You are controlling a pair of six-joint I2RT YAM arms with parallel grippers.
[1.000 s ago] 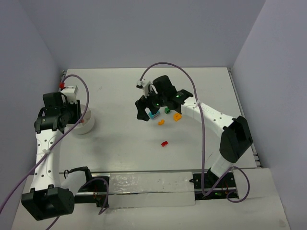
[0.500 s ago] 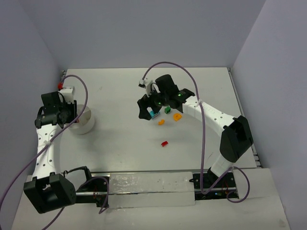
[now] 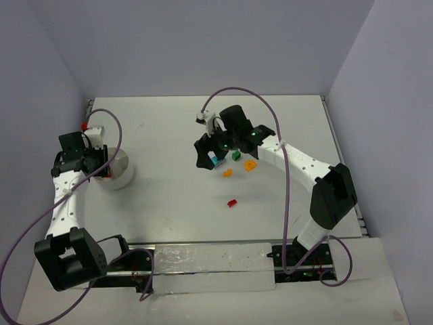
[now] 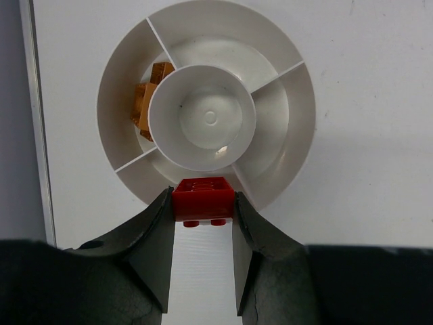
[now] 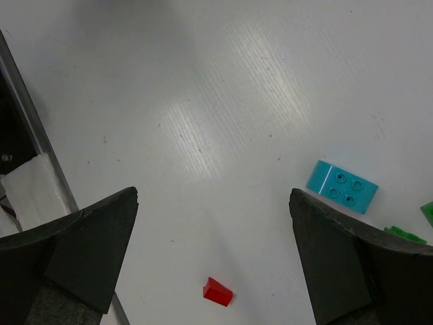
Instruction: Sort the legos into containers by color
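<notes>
The left end effector (image 4: 203,206), holding the red brick (image 4: 203,196), has slid a little toward the left wall, over the bowl (image 4: 301,122). The right end effector (image 5: 211,203) has moved a tiny bit.

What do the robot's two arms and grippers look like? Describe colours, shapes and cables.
Both the left arm and the right arm have white links with chunky black joints. A thin purple cable loops along each. The left gripper and right gripper are black and wedge-tipped.
</notes>
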